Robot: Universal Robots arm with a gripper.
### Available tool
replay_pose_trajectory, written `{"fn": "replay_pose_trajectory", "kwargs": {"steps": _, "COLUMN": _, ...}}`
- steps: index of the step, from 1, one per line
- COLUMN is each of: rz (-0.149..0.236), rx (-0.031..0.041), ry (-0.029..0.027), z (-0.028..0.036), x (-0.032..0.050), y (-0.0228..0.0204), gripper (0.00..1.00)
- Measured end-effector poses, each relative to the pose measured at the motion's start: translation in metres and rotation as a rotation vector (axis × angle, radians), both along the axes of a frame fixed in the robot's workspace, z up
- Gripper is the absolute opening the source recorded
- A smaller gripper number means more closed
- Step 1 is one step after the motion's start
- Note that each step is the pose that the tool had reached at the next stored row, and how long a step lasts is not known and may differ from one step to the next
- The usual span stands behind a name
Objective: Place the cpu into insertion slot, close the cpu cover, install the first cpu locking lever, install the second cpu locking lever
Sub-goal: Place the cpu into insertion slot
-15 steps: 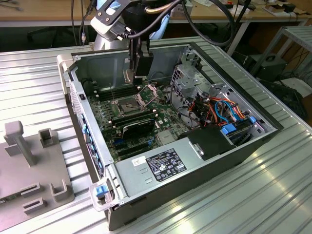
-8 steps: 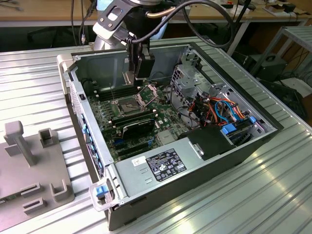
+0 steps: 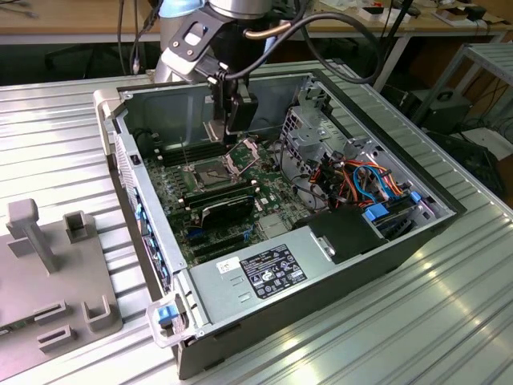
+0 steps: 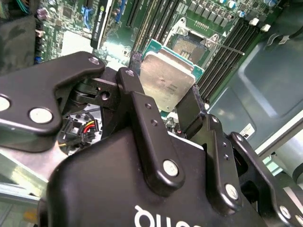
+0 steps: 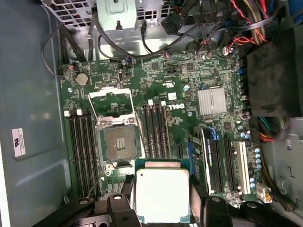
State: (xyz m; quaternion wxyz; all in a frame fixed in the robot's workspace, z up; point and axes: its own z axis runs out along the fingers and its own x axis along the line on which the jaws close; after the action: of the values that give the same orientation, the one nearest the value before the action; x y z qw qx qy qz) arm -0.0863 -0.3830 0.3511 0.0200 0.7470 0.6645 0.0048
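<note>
My gripper (image 3: pixel 230 132) hangs inside the open computer case, shut on the cpu (image 5: pixel 162 194), a flat square chip with a dull silver top. Black fingers (image 4: pixel 132 87) clamp two opposite edges of the cpu (image 4: pixel 166 80). The insertion slot (image 5: pixel 119 144) is a dark square socket with a silvery rim on the green board, and it lies bare. In both wrist views the cpu is above the board and off to one side of the slot (image 4: pixel 191 45). The cpu cover (image 5: pixel 110 98) stands swung open beside the slot. In the exterior view the slot (image 3: pixel 210 171) lies just below the gripper.
Long black memory slots (image 5: pixel 154 130) flank the socket. A finned silver heatsink (image 5: pixel 211 101) and card slots (image 5: pixel 222 161) lie further along the board. The power supply (image 3: pixel 264 269), a drive cage with coloured cables (image 3: pixel 353 172) and the case walls (image 3: pixel 128 168) close in. A grey fixture (image 3: pixel 48 265) sits at the exterior view's left.
</note>
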Motion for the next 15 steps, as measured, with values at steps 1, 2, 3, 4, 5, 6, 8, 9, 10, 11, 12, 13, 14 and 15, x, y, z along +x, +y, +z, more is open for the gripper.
{"fn": "replay_pose_trajectory", "kwargs": {"steps": 1, "rz": 0.004, "rx": 0.0, "ry": 0.0001, "z": -0.0015, "x": 0.0007, "y": 0.0011, "gripper": 0.55}}
{"fn": "replay_pose_trajectory", "kwargs": {"steps": 2, "rz": 0.011, "rx": 0.0001, "ry": 0.0, "z": -0.0039, "x": 0.0016, "y": 0.0027, "gripper": 0.55}}
{"fn": "replay_pose_trajectory", "kwargs": {"steps": 3, "rz": 0.018, "rx": 0.0001, "ry": 0.0, "z": -0.0063, "x": 0.0024, "y": 0.0044, "gripper": 0.55}}
{"fn": "replay_pose_trajectory", "kwargs": {"steps": 4, "rz": 0.023, "rx": 0.0, "ry": 0.0, "z": -0.0078, "x": 0.003, "y": 0.0053, "gripper": 0.55}}
{"fn": "replay_pose_trajectory", "kwargs": {"steps": 5, "rz": 0.027, "rx": 0.0, "ry": 0.0, "z": -0.009, "x": 0.0035, "y": 0.0061, "gripper": 0.55}}
{"fn": "replay_pose_trajectory", "kwargs": {"steps": 6, "rz": 0.035, "rx": -0.0001, "ry": 0.0, "z": -0.0116, "x": 0.0042, "y": 0.0076, "gripper": 0.55}}
{"fn": "replay_pose_trajectory", "kwargs": {"steps": 8, "rz": 0.048, "rx": 0.0, "ry": 0.0, "z": -0.0155, "x": 0.0052, "y": 0.0098, "gripper": 0.55}}
{"fn": "replay_pose_trajectory", "kwargs": {"steps": 9, "rz": 0.06, "rx": 0.0002, "ry": -0.0001, "z": -0.0176, "x": 0.0058, "y": 0.0108, "gripper": 0.55}}
{"fn": "replay_pose_trajectory", "kwargs": {"steps": 10, "rz": 0.063, "rx": 0.0001, "ry": -0.0001, "z": -0.0179, "x": 0.006, "y": 0.0109, "gripper": 0.55}}
{"fn": "replay_pose_trajectory", "kwargs": {"steps": 11, "rz": 0.064, "rx": -0.0002, "ry": 0.0001, "z": -0.018, "x": 0.006, "y": 0.0109, "gripper": 0.55}}
{"fn": "replay_pose_trajectory", "kwargs": {"steps": 12, "rz": 0.064, "rx": -0.0002, "ry": 0.0002, "z": -0.0181, "x": 0.006, "y": 0.0109, "gripper": 0.55}}
{"fn": "replay_pose_trajectory", "kwargs": {"steps": 13, "rz": 0.064, "rx": -0.0002, "ry": 0.0002, "z": -0.0181, "x": 0.006, "y": 0.0109, "gripper": 0.55}}
{"fn": "replay_pose_trajectory", "kwargs": {"steps": 14, "rz": 0.064, "rx": -0.0001, "ry": 0.0, "z": -0.0182, "x": 0.006, "y": 0.0109, "gripper": 0.55}}
{"fn": "replay_pose_trajectory", "kwargs": {"steps": 15, "rz": 0.064, "rx": -0.0001, "ry": 0.0, "z": -0.0182, "x": 0.006, "y": 0.0109, "gripper": 0.55}}
